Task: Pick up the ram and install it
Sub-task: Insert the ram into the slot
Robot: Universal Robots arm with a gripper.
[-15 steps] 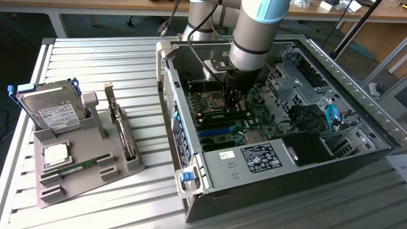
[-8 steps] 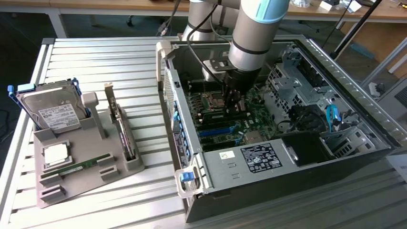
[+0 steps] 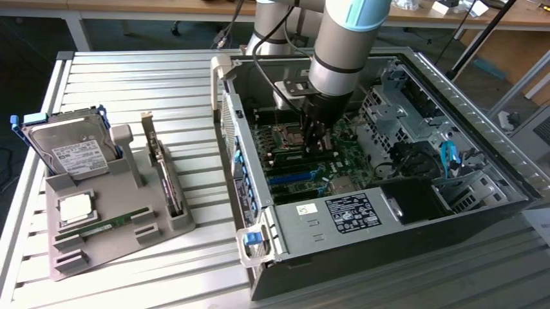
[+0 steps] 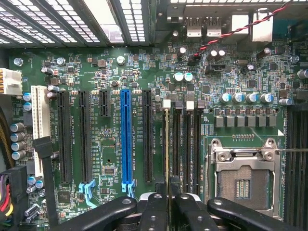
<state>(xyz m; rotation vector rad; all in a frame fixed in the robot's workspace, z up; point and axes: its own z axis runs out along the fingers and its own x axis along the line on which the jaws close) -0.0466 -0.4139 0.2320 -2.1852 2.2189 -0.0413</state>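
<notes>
The ram (image 4: pixel 167 144) stands on edge (a thin yellow-green line) along a memory slot (image 4: pixel 167 103), pinched near its middle.

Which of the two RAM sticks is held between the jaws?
The RAM stick standing edge-on at the memory slots; the other stick lies in the grey tray.

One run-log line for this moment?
gripper: shut on ram | location: inside computer case, at memory slots | seated: cannot tell | spare ram: lying on tray
</notes>
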